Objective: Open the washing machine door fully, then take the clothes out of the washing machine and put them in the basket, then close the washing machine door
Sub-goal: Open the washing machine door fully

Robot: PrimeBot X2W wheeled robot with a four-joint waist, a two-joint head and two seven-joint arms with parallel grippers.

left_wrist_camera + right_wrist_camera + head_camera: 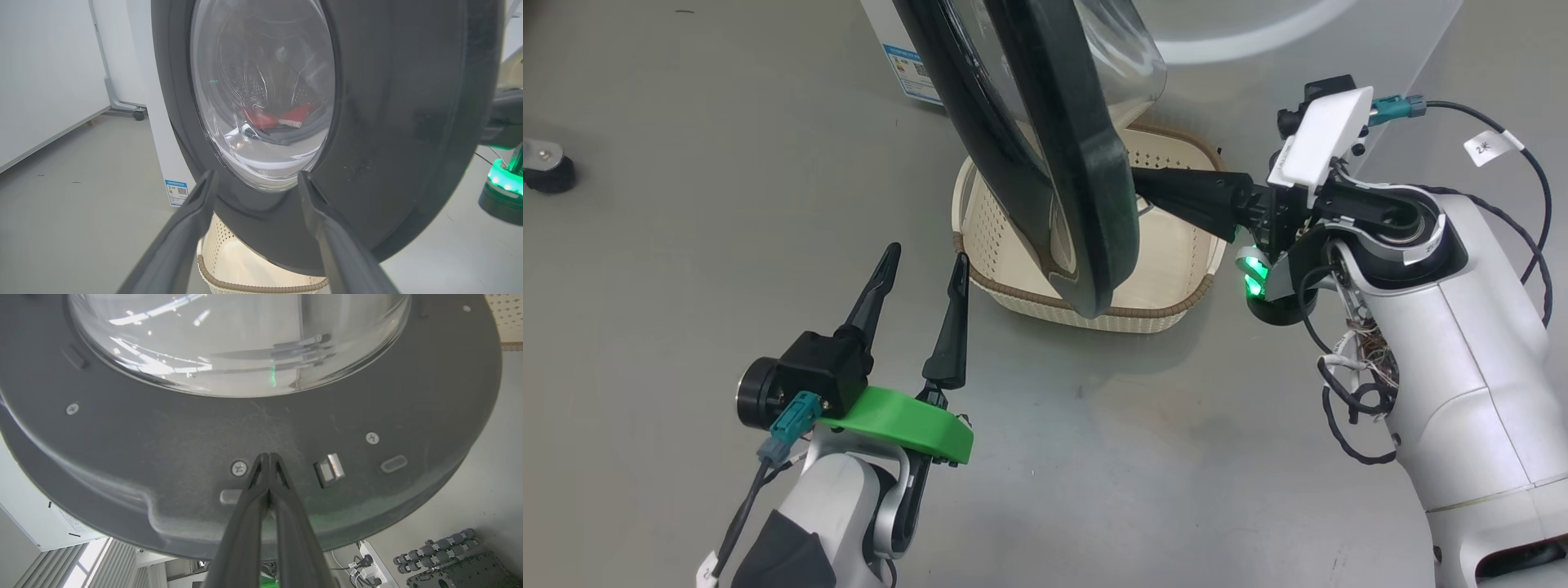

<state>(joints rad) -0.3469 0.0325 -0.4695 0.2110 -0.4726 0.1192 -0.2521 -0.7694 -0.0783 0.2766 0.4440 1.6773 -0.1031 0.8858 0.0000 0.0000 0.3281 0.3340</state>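
The washing machine door (1086, 204) hangs part-open over the basket (1168, 261). My right fingers (286, 510), pinched shut and empty, point at its inner ring. My left fingers (190, 222) gape wide, holding nothing. The clothes (261, 118) lie in the drum. The washing machine (163, 143) bears a blue label (176, 192) with a QR code, its print too small to read.

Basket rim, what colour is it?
Brown with a woven look, on a cream perforated basket. The head view shows it best.

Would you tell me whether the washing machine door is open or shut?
Open: the washing machine door stands swung out over the basket, the shut right pincer against its inner face.
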